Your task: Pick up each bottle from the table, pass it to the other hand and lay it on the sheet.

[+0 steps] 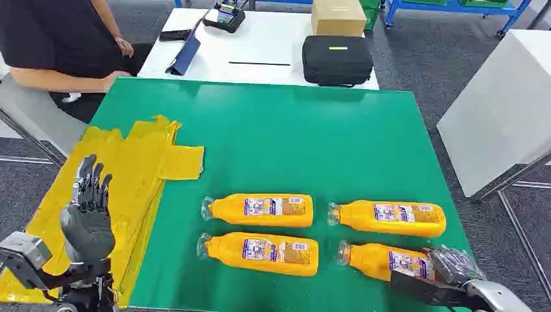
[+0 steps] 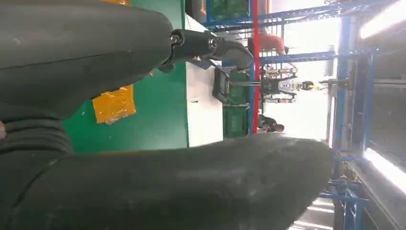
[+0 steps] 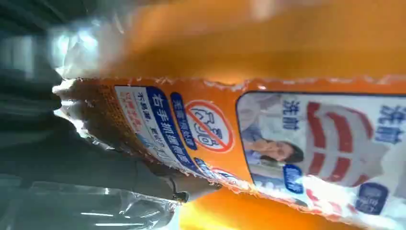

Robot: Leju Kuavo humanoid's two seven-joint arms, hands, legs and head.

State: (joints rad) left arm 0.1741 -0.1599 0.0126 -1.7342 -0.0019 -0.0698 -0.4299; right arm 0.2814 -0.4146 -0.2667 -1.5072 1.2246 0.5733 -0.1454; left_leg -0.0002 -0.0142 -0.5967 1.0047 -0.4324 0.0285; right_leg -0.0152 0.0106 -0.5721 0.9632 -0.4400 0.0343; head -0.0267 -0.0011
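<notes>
Four orange bottles lie on their sides on the green table (image 1: 292, 136): far left (image 1: 263, 210), near left (image 1: 260, 253), far right (image 1: 390, 218) and near right (image 1: 377, 260). My right hand (image 1: 453, 265) is wrapped over the base end of the near right bottle, which rests on the table. Its label (image 3: 287, 143) sits right against the right hand (image 3: 72, 158) in the right wrist view. My left hand (image 1: 88, 218) stands raised and open, holding nothing, over the crumpled yellow sheet (image 1: 140, 162) at the table's left. The left hand (image 2: 143, 182) also shows close up, with the sheet (image 2: 113, 103) beyond it.
A person (image 1: 58, 39) sits at the far left corner. Behind the green table a white table carries a black case (image 1: 337, 60), a cardboard box (image 1: 338, 16) and small devices. Another white table (image 1: 507, 104) stands to the right across a strip of floor.
</notes>
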